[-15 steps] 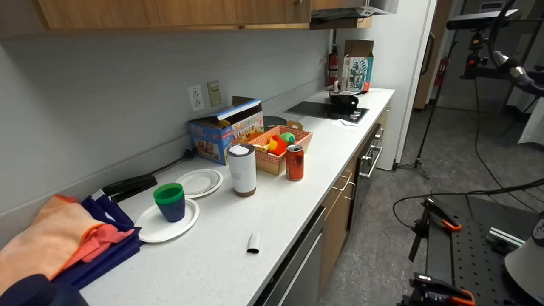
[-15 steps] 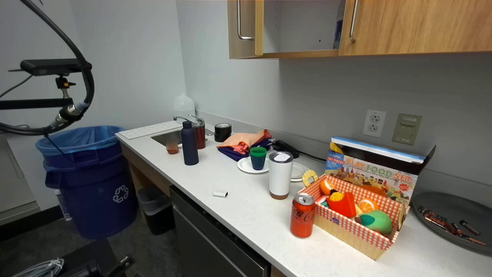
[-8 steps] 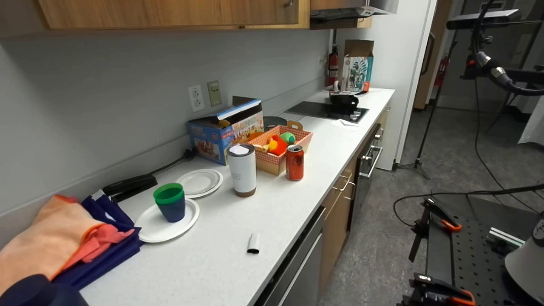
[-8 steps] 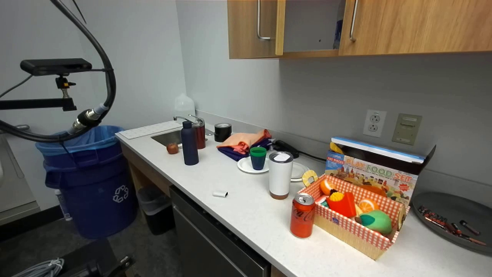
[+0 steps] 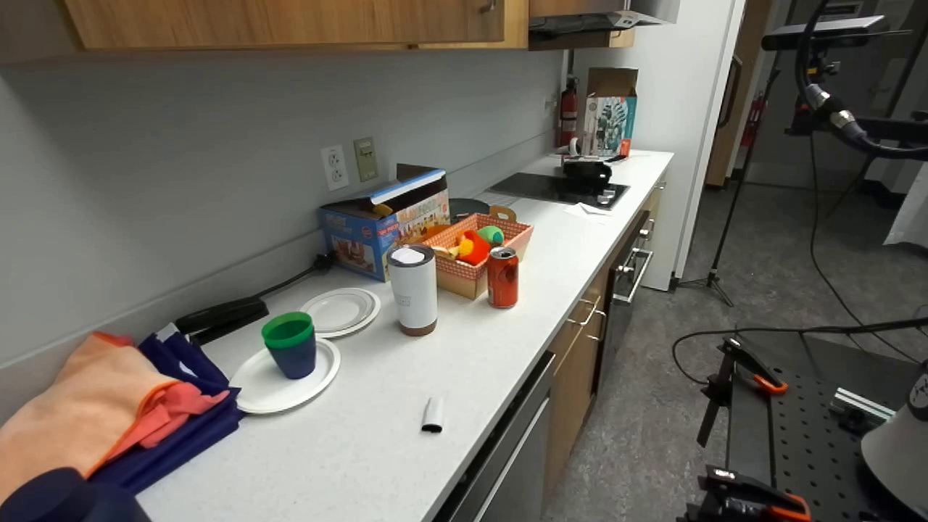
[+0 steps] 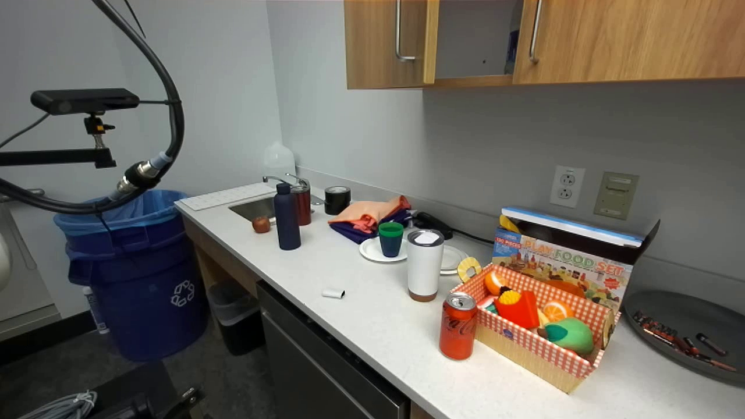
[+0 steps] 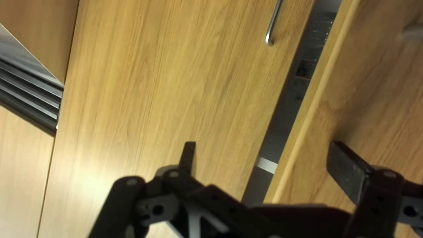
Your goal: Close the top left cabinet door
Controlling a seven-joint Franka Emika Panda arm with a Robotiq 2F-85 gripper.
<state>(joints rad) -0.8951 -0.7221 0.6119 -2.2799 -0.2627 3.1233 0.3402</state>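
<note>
Black, angular hand [image 7: 264,158] spread wide, flat wood-grain cabinet door [image 7: 380,99] ajar, its slim silver pull [image 6: 398,32] vertical

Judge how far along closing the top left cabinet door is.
Already done: the top left cabinet door has swung partway in; it stood wider open a second ago. In hand: in the wrist view, the jaws stand open, one in front of this door, likely pushing; contact unclear. Left: the rest of the swing, since the cabinet interior shows beside the neighboring door.
</note>
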